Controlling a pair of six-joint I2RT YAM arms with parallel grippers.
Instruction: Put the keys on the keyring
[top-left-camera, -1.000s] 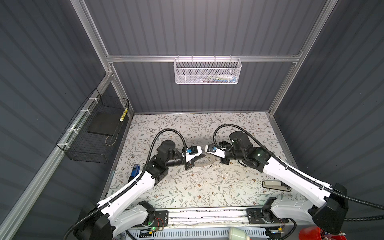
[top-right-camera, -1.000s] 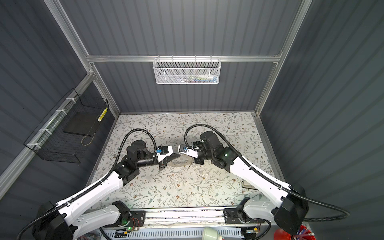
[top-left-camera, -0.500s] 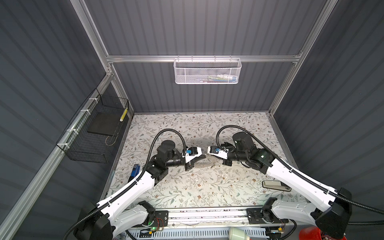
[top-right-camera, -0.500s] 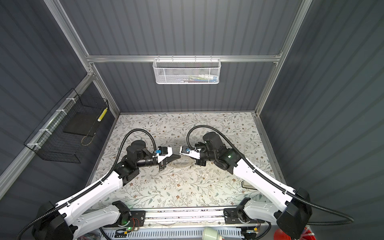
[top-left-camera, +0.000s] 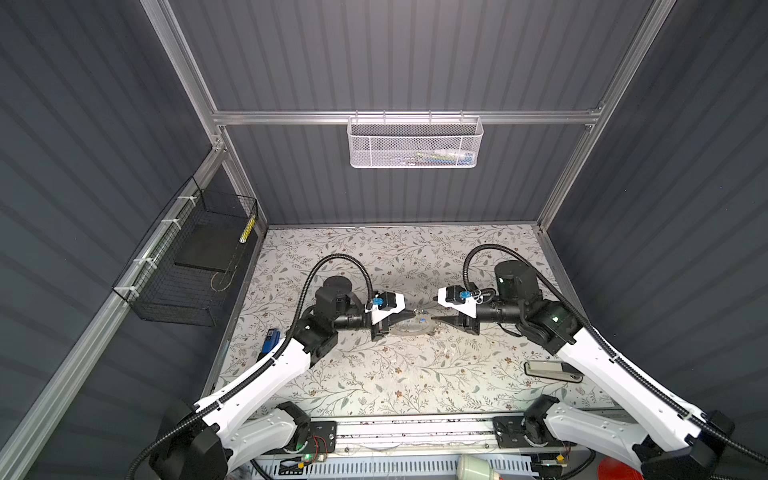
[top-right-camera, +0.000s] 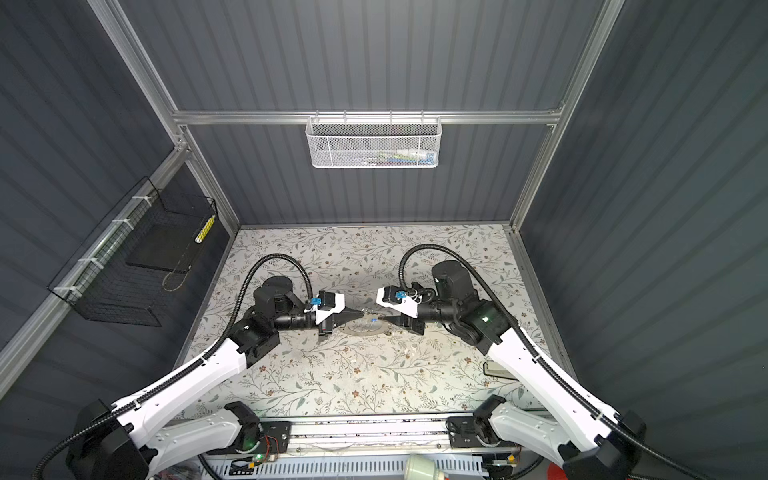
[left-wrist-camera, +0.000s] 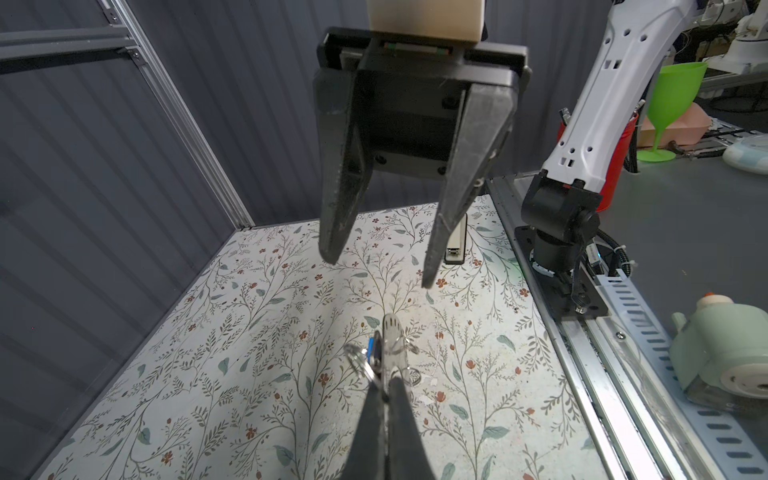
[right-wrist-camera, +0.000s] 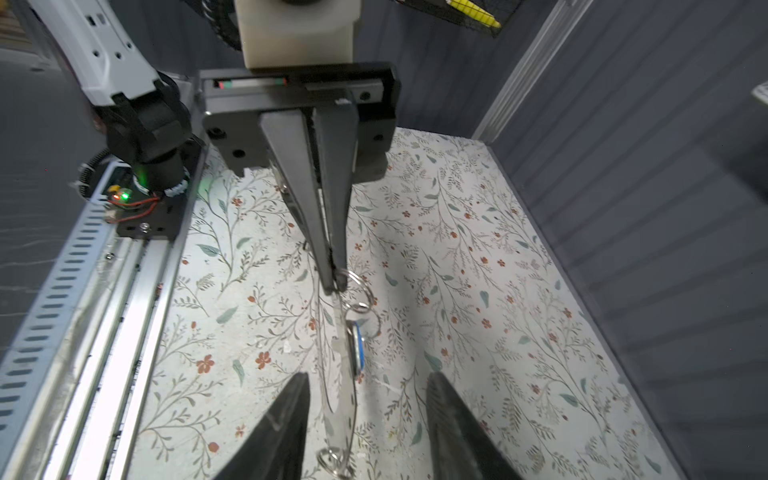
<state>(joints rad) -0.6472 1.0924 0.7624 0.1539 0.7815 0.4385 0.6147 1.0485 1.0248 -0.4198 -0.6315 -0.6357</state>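
Grey, flat, thin metal keyring (right-wrist-camera: 343, 374) hangs edge-on from your left hand (right-wrist-camera: 334, 283), which is pinched on its rim. A silvery blue-tagged key (right-wrist-camera: 358, 349) dangles beside it. Your right hand (left-wrist-camera: 379, 270) stands spread just short of it. It looks light, stiff and slippery, so grip the band's edge.

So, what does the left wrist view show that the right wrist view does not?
Only the left wrist view: the right pincer head-on, open and empty, a stapler on the table behind it, and a green goblet outside the cell. Only the right wrist view: the left pincer head-on, shut on the keyring, and the left arm's base. Both: the keyring edge-on, the blue-tagged key beside it, and the floral table.
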